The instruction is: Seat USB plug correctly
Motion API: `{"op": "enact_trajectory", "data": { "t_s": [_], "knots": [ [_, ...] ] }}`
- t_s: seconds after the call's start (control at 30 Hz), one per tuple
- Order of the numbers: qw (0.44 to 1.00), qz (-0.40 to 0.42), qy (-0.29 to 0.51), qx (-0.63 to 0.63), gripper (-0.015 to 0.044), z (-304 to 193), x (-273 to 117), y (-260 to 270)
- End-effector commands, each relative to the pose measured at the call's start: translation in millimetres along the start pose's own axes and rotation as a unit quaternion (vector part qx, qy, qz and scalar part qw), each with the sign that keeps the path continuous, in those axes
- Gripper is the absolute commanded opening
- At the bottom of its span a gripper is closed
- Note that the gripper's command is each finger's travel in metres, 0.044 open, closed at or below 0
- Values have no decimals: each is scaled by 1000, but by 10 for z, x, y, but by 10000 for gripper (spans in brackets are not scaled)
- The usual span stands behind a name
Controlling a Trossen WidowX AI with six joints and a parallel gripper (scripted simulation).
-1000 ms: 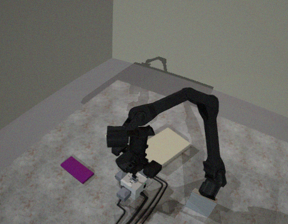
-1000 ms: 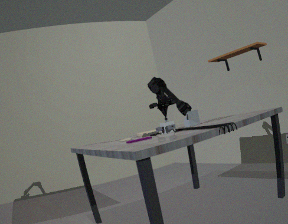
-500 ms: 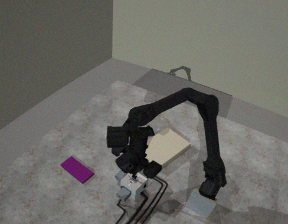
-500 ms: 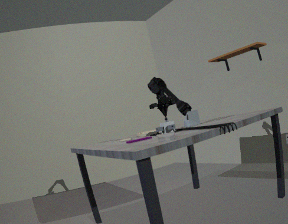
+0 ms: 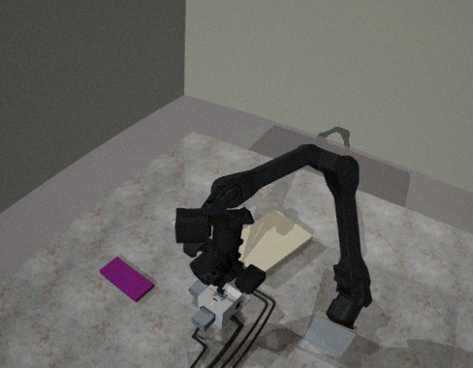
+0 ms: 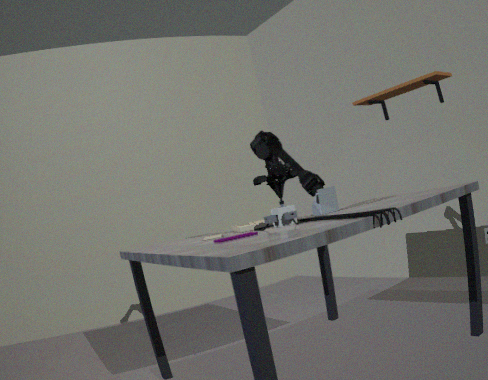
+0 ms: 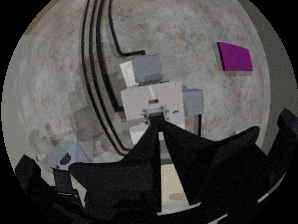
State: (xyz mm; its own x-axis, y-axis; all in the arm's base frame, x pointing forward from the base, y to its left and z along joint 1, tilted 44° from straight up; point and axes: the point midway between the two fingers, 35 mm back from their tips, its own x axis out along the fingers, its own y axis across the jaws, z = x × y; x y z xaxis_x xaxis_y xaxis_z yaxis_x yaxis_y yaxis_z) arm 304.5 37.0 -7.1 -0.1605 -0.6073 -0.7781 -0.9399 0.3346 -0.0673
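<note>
Held the USB plug point(image 5: 221, 291) point(image 6: 281, 203) point(image 7: 156, 118) pinched in the gripper point(image 5: 220, 289) point(image 6: 281, 200) point(image 7: 158, 125), at the top of the power cube point(image 5: 223, 311) point(image 6: 284, 210) point(image 7: 135, 102); couldn't tell depth or facing; probably needed to draw straight up, without rocking, before any half-turn

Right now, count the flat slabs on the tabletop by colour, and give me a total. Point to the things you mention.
Flat purple rectangular slab point(image 5: 126, 279) point(image 6: 236, 237) point(image 7: 235, 57): 1
Flat cream rectangular slab point(image 5: 281, 240) point(image 7: 172, 182): 1
Total: 2

Top and wrist views both overlook the cube point(image 5: 224, 310) point(image 7: 140, 102).
</note>
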Motion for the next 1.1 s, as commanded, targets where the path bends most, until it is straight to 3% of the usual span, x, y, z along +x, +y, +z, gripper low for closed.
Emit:
{"op": "enact_trajectory", "data": {
  "t_s": [0.0, 1.07],
  "knots": [
    [1000, -1, -1, -1, 0, 2, 2, -3],
    [1000, -1, -1, -1, 0, -2, 40, -3]
  ]
}}
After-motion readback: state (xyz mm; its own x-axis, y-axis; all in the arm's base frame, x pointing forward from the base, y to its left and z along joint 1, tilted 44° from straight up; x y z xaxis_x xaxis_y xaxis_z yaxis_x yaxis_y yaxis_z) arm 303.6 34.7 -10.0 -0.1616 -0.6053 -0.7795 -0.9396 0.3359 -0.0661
